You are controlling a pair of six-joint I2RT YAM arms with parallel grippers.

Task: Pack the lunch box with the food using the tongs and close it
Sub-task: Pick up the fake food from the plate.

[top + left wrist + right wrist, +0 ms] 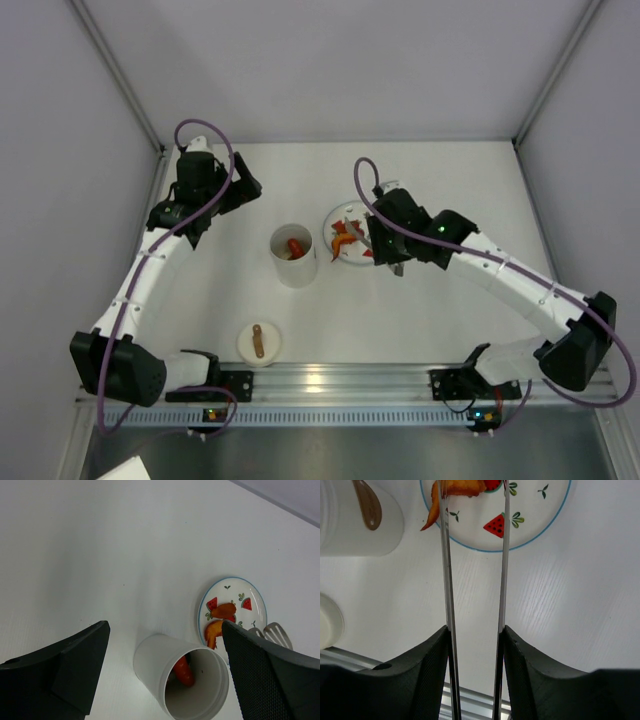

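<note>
White cylindrical lunch box point(293, 264) holds seemingly one red strip point(183, 671); orange food point(222, 610) waits on the blue-rimmed plate point(257, 615), strap-handled lid point(246, 345) off. Right fingers point(432, 655) pinch slim silver tongs point(447, 580); left fingers point(75, 655) spread, empty.

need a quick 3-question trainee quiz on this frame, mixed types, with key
1. True or false: the cup is open, its lid lying apart from it.
2. The right gripper holds: A) tongs B) lid C) nothing.
3. Fill in: the tips of the tongs reach over the ____.
Key: 1 true; 2 A; 3 plate.
</note>
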